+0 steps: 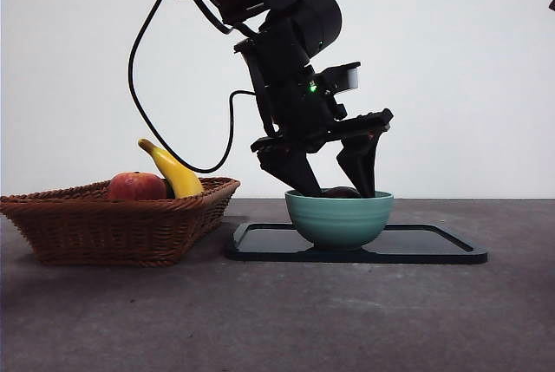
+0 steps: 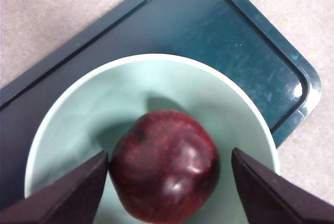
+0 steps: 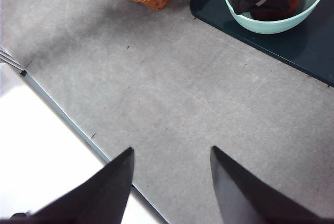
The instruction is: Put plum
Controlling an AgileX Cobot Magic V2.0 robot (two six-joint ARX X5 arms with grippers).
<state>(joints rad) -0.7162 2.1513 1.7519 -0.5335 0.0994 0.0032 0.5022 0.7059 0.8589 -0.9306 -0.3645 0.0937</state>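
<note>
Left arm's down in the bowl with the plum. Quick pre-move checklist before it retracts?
1. Plum inside the bowl: ok, it sits on the bowl's floor.
2. Left gripper released: ok, jaws open; one side shows a clear gap, the other looks close to the skin.
3. Bowl on the tray: ok, upright, within the rim.
4. Retreat path upward: ok, nothing above the bowl but the arm itself.
5. Right gripper clear: ok, open over bare table, away from the bowl.
6. Basket with banana and red fruit: ok, beside the tray.
</note>
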